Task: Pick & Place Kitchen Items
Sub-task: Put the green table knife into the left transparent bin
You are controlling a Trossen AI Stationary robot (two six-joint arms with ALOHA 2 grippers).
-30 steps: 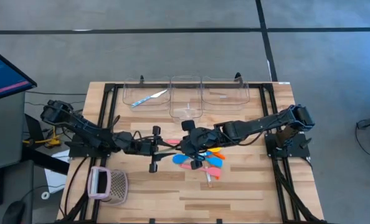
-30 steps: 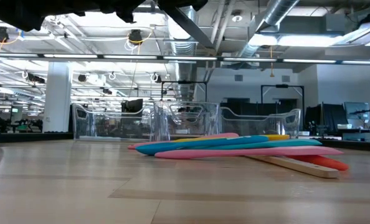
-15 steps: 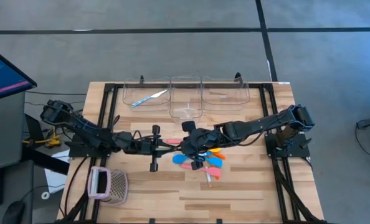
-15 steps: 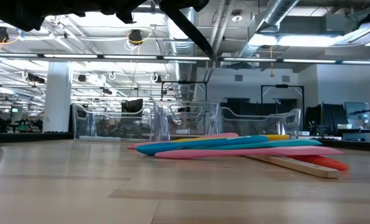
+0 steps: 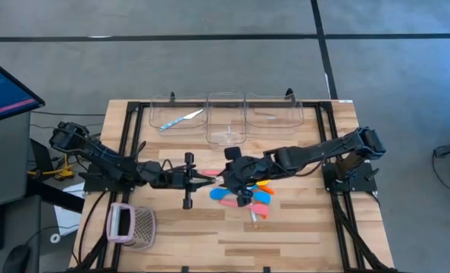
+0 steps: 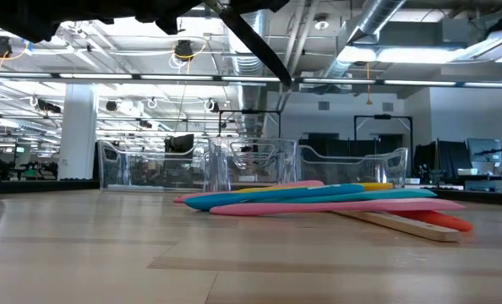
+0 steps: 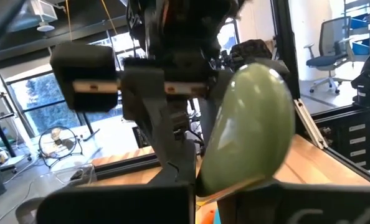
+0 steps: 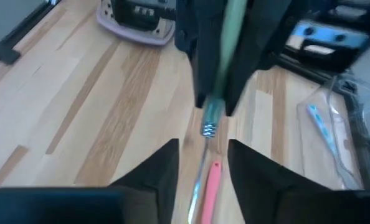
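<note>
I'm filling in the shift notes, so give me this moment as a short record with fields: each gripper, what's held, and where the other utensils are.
left gripper: mid-table, above the board, shut on the green spoon
right gripper: facing the left one, fingers apart on either side of the spoon's handle, not gripping
spoon pile: pink, blue, orange and yellow spoons lying on the table, under the right gripper
clear bins: three at the far edge; the left one holds a teal-handled piece of cutlery
mesh basket: near left corner

No text, label or number is readable.
</note>
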